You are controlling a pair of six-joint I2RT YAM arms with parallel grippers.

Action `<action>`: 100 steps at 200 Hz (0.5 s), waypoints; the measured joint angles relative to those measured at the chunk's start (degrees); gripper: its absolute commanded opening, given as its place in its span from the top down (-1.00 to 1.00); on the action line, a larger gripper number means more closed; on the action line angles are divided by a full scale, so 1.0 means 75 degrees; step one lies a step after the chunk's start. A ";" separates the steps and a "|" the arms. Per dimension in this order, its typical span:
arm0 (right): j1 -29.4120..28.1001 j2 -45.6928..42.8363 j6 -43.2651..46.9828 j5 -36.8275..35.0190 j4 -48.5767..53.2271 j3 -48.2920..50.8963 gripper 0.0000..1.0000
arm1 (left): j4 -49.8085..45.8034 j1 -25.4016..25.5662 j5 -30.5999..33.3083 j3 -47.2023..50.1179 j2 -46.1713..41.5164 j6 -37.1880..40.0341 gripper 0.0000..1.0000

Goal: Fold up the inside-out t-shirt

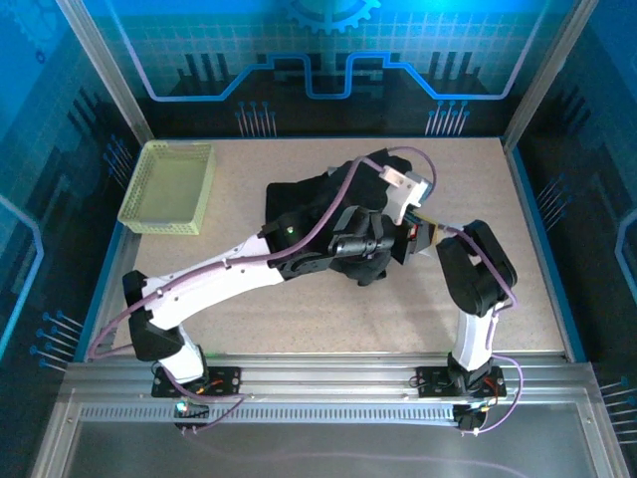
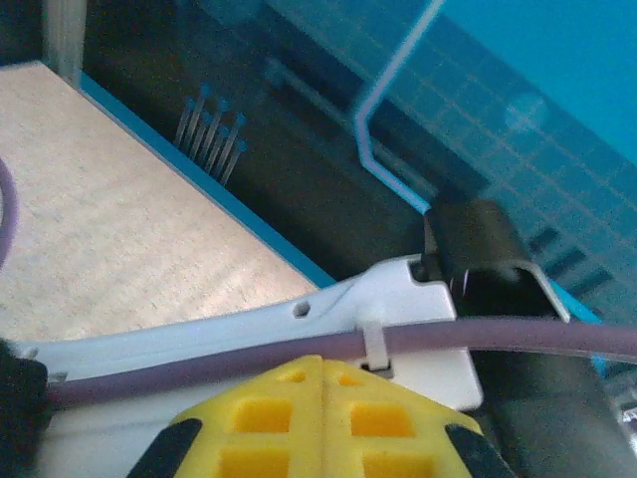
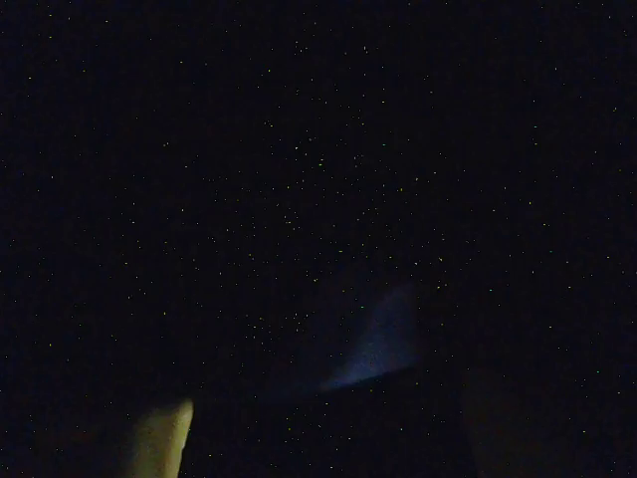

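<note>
The inside-out t-shirt (image 1: 304, 204) is a crumpled black heap in the middle of the table. My left gripper (image 2: 320, 363) is shut, its yellow fingers pressed together with nothing between them. It hovers over the shirt's right part (image 1: 383, 239), close to the right arm's white link (image 2: 299, 334) and purple cable. My right gripper (image 3: 318, 448) is buried in dark fabric. One pale finger (image 3: 161, 438) shows at the lower left, far from the other side, so the jaws stand apart. Whether cloth lies between them is hidden.
A pale yellow-green mesh basket (image 1: 169, 187) stands at the back left. Bare tabletop (image 1: 498, 199) lies right of the shirt and in front of it. Blue walls and metal posts close the table in on three sides.
</note>
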State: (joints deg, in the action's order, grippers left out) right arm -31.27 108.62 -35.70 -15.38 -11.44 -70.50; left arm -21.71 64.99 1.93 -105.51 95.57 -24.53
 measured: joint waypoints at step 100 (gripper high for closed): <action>0.0213 0.0038 -0.0245 0.0516 0.0181 0.0149 -0.51 | -0.0277 0.0029 0.0154 -0.0551 0.0318 0.0044 0.66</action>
State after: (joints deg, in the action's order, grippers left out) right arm -29.67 108.90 -37.54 -11.51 -10.09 -69.38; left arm -23.79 65.21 3.09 -109.65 97.95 -24.21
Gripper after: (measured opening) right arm 0.757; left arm 0.070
